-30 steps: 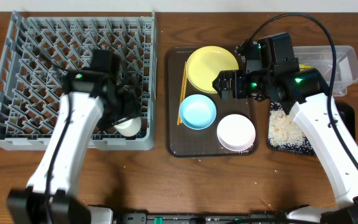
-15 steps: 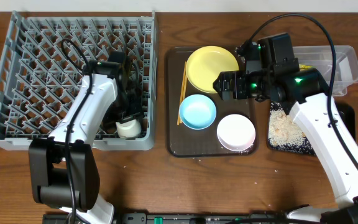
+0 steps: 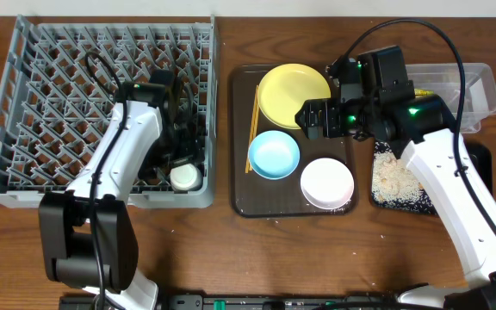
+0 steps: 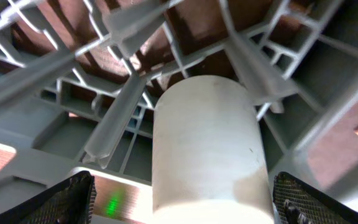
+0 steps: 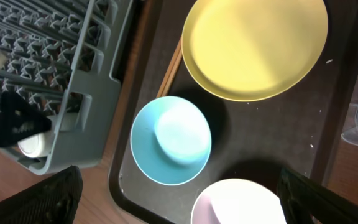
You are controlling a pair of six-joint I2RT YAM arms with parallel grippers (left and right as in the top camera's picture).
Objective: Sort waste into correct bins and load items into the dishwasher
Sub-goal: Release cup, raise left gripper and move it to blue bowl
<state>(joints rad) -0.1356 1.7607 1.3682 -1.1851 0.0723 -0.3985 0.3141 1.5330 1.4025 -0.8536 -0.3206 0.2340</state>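
The small pale cup [image 3: 185, 176] stands upside down in the near right corner of the grey dish rack [image 3: 58, 86]. My left gripper [image 3: 177, 162] is down in the rack, open, its fingers [image 4: 182, 202] on either side of the cup [image 4: 207, 143] with gaps. My right gripper [image 3: 313, 118] is open and empty [image 5: 179, 202], hovering above the brown tray. On that tray are the yellow plate [image 3: 293, 95], light blue bowl [image 3: 274, 155], white bowl [image 3: 326, 183] and chopsticks [image 3: 253, 129]. Rice scraps [image 3: 394, 181] lie in the black tray [image 3: 480, 159].
The dark brown serving tray [image 3: 241, 202] sits right of the rack. The clear tub [image 3: 476, 86] stands at the back right, partly behind my right arm. The wrapper and the crumpled paper are not visible. A few crumbs lie on the wood in front.
My left arm swung its elbow towards the rack and stays at the cup. The cup shifted slightly right and now shows its base. The right arm has not moved.
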